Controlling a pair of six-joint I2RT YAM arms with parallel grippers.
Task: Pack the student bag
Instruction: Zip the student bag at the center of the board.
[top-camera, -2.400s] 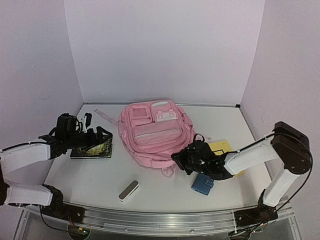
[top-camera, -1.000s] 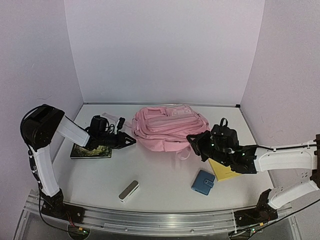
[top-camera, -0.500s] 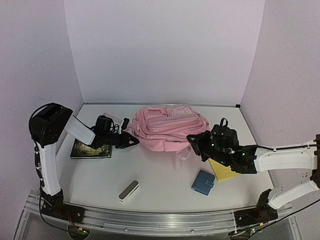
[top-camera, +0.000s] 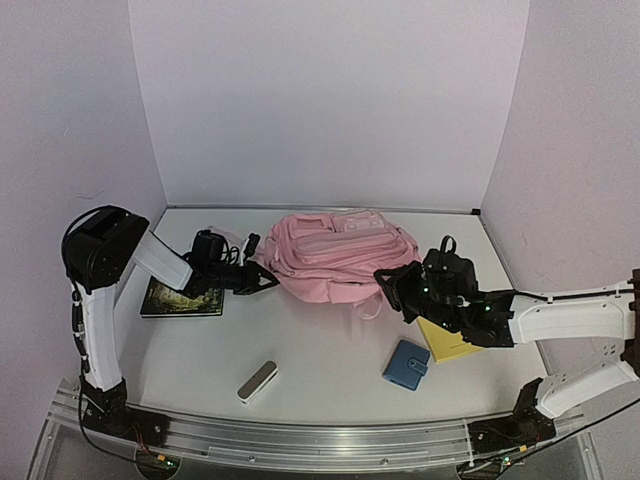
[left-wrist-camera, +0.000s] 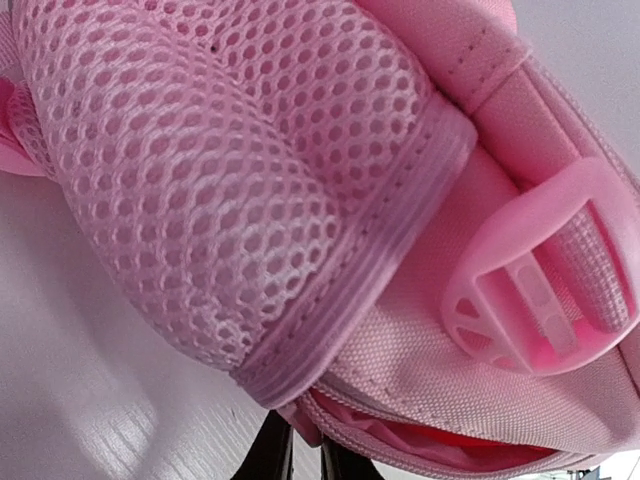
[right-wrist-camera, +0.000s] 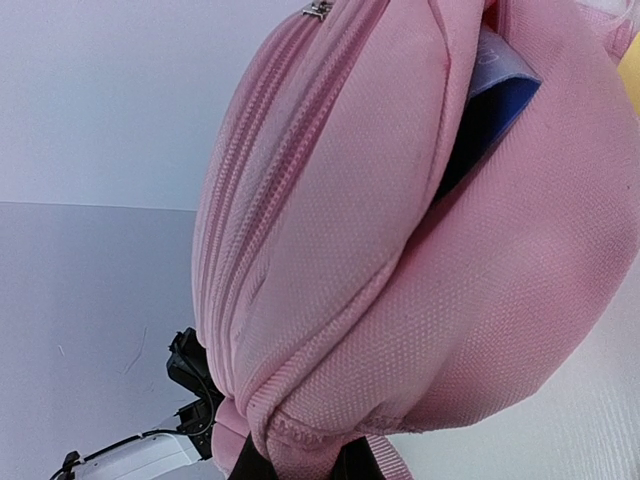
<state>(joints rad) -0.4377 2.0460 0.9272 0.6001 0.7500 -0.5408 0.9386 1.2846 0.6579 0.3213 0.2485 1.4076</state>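
The student bag (top-camera: 335, 255), a soft pink backpack, stands tipped on its side mid-table. My left gripper (top-camera: 268, 281) is at its left end. In the left wrist view the gripper (left-wrist-camera: 305, 450) is shut on a pink edge by the zip, below a mesh pocket (left-wrist-camera: 220, 180) and a plastic buckle (left-wrist-camera: 540, 300). My right gripper (top-camera: 385, 285) is at the bag's right end. In the right wrist view it (right-wrist-camera: 305, 455) is shut on the bag's fabric seam (right-wrist-camera: 330, 400). A gap in the bag shows something blue (right-wrist-camera: 500, 100) inside.
A dark picture book (top-camera: 183, 298) lies left of the bag under my left arm. A blue wallet (top-camera: 406, 365) and a yellow pad (top-camera: 445, 342) lie front right. A small white and grey case (top-camera: 257, 381) lies near the front. Walls close in on three sides.
The bag lay flat and now stands tipped on its side, held by the right gripper. My left gripper reached the bag's left end and closed on its edge.
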